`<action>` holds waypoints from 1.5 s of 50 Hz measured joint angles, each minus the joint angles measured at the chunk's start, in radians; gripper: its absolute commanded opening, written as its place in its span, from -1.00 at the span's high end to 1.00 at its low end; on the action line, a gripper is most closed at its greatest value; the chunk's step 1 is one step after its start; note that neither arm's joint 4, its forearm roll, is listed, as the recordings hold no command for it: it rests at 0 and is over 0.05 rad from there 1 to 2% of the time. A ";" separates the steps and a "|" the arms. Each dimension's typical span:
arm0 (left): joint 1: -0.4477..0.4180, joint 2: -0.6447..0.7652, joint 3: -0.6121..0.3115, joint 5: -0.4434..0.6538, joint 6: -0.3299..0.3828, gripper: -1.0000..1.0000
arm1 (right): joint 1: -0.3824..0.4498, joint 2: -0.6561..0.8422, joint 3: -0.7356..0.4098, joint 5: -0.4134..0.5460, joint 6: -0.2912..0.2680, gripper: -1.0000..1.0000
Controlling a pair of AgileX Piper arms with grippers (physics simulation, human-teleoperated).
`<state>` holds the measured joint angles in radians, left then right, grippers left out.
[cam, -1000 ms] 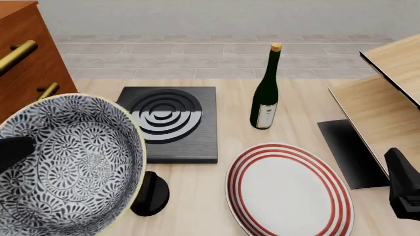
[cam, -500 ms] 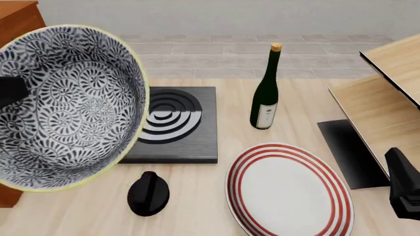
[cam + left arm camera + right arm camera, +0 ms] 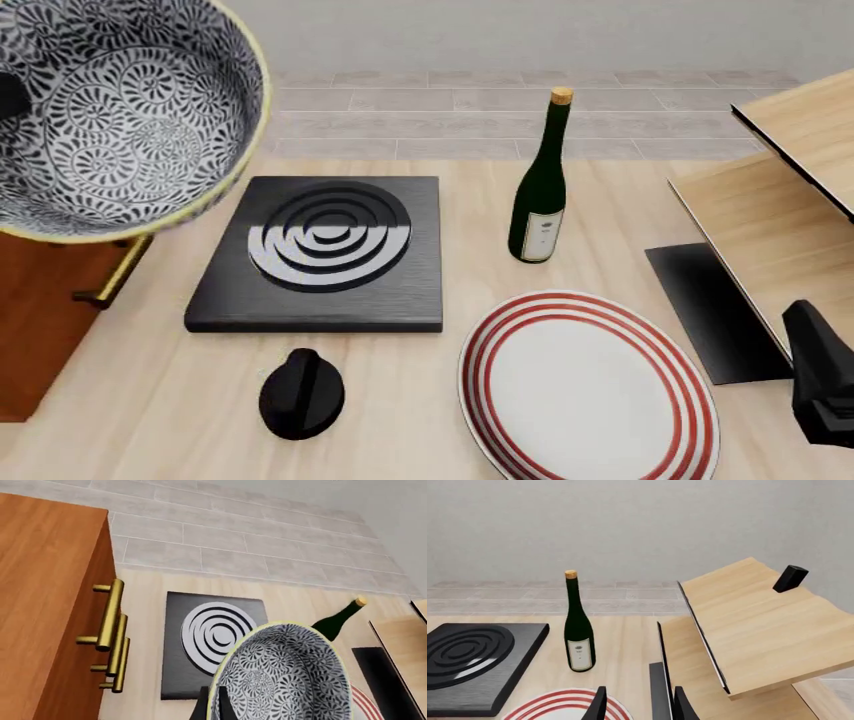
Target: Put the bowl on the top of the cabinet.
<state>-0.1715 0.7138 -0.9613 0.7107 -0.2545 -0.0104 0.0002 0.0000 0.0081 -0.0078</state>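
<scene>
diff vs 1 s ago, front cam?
The bowl, held by the left gripper, rose from low at the view's left to its top left, beside the cabinet; it no longer hides the black knob. Right gripper, bottle, plate and burner stayed put.

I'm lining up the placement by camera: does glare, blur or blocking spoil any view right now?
Front view: sharp, but the lifted bowl fills the upper left and hides most of the cabinet; a glossy sheen on the black ringed slab. Left wrist view: crisp, cabinet handles clear. Right wrist view: evenly lit, no glare.
</scene>
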 measured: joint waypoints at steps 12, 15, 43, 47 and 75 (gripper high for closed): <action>0.013 0.067 -0.066 0.025 -0.035 1.00 | 0.000 0.000 0.000 0.000 -0.003 -1.00; 0.008 0.080 -0.083 0.034 -0.045 1.00 | 0.000 0.000 0.000 0.000 -0.004 -1.00; -0.027 0.199 -0.256 0.164 -0.169 1.00 | 0.001 0.000 0.000 -0.001 -0.006 -1.00; -0.027 0.217 -0.285 0.185 -0.172 1.00 | 0.000 0.000 0.000 -0.001 -0.005 -1.00; 0.043 0.358 -0.398 0.289 -0.207 1.00 | -0.001 0.000 0.000 -0.003 -0.001 -1.00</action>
<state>-0.1283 1.0719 -1.3593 1.0000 -0.4619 -0.0118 0.0001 0.0000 0.0054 -0.0090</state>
